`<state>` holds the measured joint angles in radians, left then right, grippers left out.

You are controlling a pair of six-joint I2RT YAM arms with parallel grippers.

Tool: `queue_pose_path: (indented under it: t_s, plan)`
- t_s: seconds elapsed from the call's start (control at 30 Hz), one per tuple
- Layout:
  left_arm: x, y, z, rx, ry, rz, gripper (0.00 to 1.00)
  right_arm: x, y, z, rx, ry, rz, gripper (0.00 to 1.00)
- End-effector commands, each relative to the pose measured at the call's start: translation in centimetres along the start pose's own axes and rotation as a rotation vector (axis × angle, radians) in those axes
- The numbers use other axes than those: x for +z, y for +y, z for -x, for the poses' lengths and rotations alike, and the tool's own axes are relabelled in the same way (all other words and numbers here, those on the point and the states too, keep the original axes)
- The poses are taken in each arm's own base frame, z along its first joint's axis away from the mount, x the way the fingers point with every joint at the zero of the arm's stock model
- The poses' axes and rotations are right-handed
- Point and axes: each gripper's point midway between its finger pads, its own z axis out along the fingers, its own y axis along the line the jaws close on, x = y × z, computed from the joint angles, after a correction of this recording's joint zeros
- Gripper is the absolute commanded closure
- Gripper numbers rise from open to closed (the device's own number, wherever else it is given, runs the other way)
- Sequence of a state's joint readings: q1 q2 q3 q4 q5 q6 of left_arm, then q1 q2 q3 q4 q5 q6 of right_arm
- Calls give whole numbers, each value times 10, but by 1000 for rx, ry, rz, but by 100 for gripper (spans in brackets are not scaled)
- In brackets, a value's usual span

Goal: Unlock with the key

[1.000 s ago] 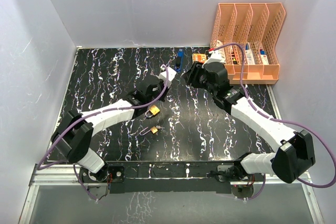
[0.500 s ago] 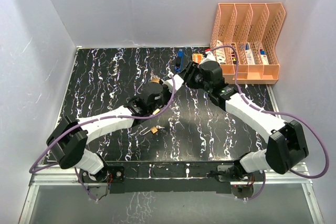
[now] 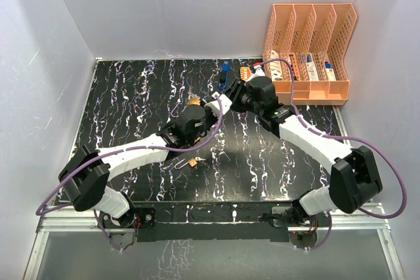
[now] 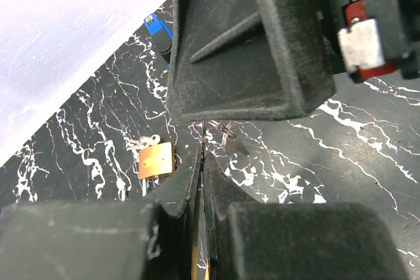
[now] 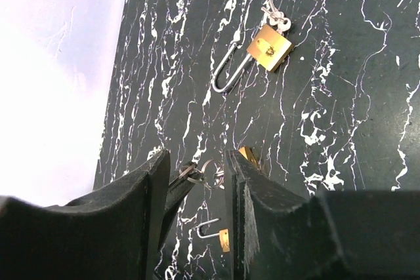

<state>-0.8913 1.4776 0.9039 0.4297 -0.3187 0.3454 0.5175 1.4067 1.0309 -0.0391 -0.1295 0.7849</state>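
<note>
Left gripper (image 4: 202, 162): I see its fingers pressed together on a thin key.
Key ring (image 5: 203, 174): in the air just past the left tips, sitting between the right fingers.
Right gripper (image 5: 197, 159): fingers apart, one on either side of the ring; I cannot tell if they touch it.
Big lock (image 5: 269, 48): flat on the table (image 3: 131, 96), shackle swung open, keys beside it, left of both grippers.
Small lock (image 3: 192, 161): on the table nearer the bases, shackle open.
Rack (image 3: 308, 44): far right corner.
</note>
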Motion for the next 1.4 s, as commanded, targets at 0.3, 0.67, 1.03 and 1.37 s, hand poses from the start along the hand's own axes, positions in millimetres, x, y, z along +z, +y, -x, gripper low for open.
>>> queue_pose_path:
  t_s: [0.3, 0.67, 1.03, 1.37]
  plan:
    - [-3, 4, 23, 22, -62, 57, 100, 7, 13, 7, 15, -24, 70, 78]
    - [2, 2, 21, 7, -51, 79, 100, 7, 12, 5, 34, -18, 68, 92]
    - [-4, 2, 13, -49, -42, 98, 67, 2, 9, 12, 55, -56, 61, 100]
    - [-40, 35, 7, -151, -38, 174, 21, -13, -16, 28, 4, -123, 72, 100]
